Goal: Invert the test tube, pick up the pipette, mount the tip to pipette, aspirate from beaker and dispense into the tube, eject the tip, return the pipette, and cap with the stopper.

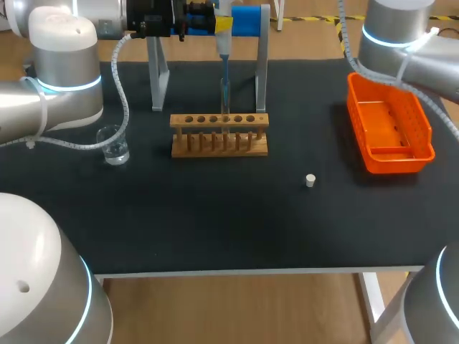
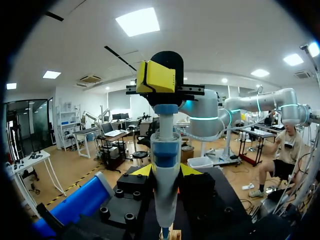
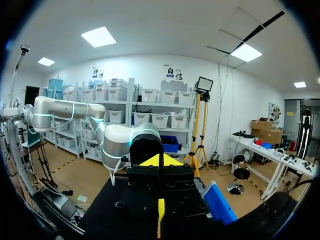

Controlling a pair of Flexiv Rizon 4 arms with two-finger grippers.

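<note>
2 yellow tips of the left gripper (image 2: 165,171) are clamped on the pipette (image 2: 164,197), 1 on each side of its white barrel. The left wrist view shows that grip clearly. The head view only shows the left gripper (image 1: 221,24) side-on, with the pipette (image 1: 224,50) hanging vertical below it.

The left arm (image 1: 68,64) enters from the far left. Its wrist lies level along the table's far edge and its fingers point toward the right side.

The pipette's lower end sits inside the test tube (image 1: 225,102), which stands upright in a hole near the middle of the wooden rack (image 1: 219,143). Can't tell how far in it goes. The left wrist view catches only a sliver of the rack (image 2: 173,235), right under the pipette.

The right gripper (image 3: 160,161) shows only in the right wrist view, with its fingers together and nothing between them. In the head view the right arm (image 1: 401,43) sits at the far right, above the orange basket (image 1: 423,136).

The stand (image 1: 251,21), blue bar on top, is just behind the rack. The beaker (image 1: 113,145), with clear liquid in it, stands left of the rack and apart from it. The white stopper (image 1: 310,180) lies on the black mat (image 1: 215,215), nearer than the rack and to its right, well apart from the tube.
</note>
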